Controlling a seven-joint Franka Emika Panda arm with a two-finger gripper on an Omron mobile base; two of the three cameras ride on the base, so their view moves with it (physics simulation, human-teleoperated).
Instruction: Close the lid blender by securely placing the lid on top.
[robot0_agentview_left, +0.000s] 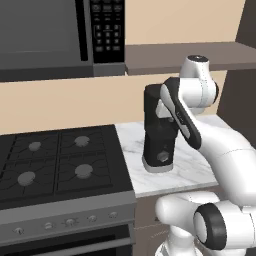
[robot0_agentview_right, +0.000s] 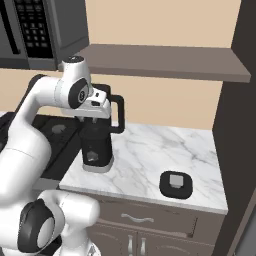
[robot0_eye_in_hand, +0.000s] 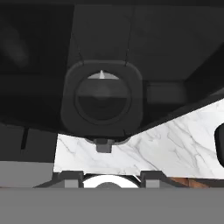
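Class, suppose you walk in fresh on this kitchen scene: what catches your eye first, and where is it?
The white robot arm bends over the tall black blender, which stands on the marble counter beside the stove. The hand view looks straight down into the open jar. The black lid lies apart, near the counter's front edge.

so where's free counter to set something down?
Bare marble lies between the blender and the lid, and behind the lid toward the back wall. It is crowded at the counter's stove-side end: blender there, arm over its jar.
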